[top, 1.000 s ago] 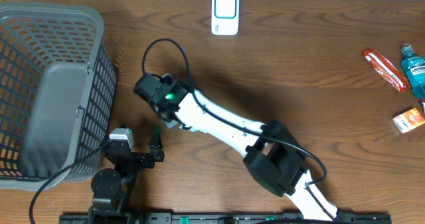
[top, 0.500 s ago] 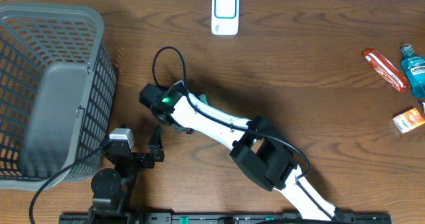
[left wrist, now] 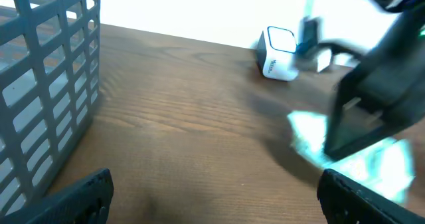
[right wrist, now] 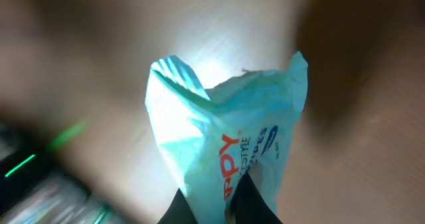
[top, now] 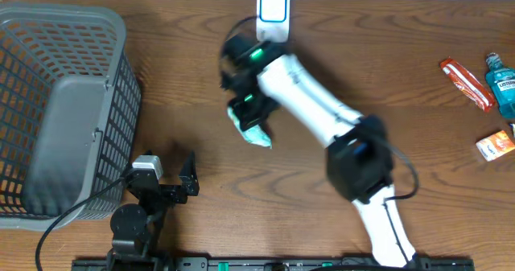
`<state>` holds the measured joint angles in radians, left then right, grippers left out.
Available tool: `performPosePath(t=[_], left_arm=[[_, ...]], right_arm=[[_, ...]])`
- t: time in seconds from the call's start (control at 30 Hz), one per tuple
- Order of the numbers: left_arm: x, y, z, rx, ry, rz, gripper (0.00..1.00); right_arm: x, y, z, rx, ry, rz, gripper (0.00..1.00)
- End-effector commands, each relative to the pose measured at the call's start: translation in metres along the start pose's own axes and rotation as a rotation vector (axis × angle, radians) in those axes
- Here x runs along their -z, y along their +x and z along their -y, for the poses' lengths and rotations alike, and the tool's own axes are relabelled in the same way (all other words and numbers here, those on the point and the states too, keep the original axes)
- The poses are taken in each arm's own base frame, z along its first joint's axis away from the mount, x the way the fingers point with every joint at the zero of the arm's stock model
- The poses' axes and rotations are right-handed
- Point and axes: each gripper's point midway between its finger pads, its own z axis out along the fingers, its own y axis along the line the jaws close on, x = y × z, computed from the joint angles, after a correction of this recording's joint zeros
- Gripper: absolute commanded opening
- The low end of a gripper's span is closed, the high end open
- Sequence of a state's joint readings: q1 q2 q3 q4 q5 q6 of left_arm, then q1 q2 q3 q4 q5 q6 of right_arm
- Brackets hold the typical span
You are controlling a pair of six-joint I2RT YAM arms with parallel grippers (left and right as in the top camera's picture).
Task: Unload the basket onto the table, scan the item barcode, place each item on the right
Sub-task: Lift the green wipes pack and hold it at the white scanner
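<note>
Packet [top: 254,134] carried up to scanner [top: 273,15]

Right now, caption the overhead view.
Right gripper holds a teal packet below the white scanner; left gripper sits open.

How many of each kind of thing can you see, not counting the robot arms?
basket: 1
scanner: 1
packet: 1
tube: 1
bottle: 1
small box: 1
Total: 6
</note>
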<state>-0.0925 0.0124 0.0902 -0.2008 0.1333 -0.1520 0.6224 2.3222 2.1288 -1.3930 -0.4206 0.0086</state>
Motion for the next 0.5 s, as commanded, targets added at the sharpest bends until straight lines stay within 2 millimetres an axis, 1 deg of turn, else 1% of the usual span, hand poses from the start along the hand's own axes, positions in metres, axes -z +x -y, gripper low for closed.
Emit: performPosePath(t=[0.0, 0.07, 0.17, 0.27, 0.37, 0.47], left_arm=[[-0.003, 0.013, -0.002, -0.010, 0.004, -0.031, 0.98], [-0.003, 0.013, -0.002, -0.010, 0.004, -0.031, 0.98], [-0.003, 0.013, -0.002, -0.010, 0.004, -0.031, 0.98], [-0.003, 0.013, -0.002, -0.010, 0.004, -0.031, 0.98], [-0.003, 0.013, -0.002, -0.010, 0.004, -0.031, 0.98], [-0.003, 0.013, -0.002, -0.010, 0.004, -0.031, 0.98]], right_arm=[[0.059, -0.002, -0.043, 0.181, -0.504, 0.133, 0.01], [0.077, 0.001, -0.039, 0.183, -0.642, 0.177, 0.01], [0.099, 0.004, -0.038, 0.189, -0.800, 0.249, 0.01], [0.115, 0.006, -0.039, 0.192, -0.902, 0.309, 0.01], [0.129, 0.009, -0.041, 0.125, -0.976, 0.316, 0.01], [0.140, 0.005, -0.047, 0.103, -1.046, 0.347, 0.01]])
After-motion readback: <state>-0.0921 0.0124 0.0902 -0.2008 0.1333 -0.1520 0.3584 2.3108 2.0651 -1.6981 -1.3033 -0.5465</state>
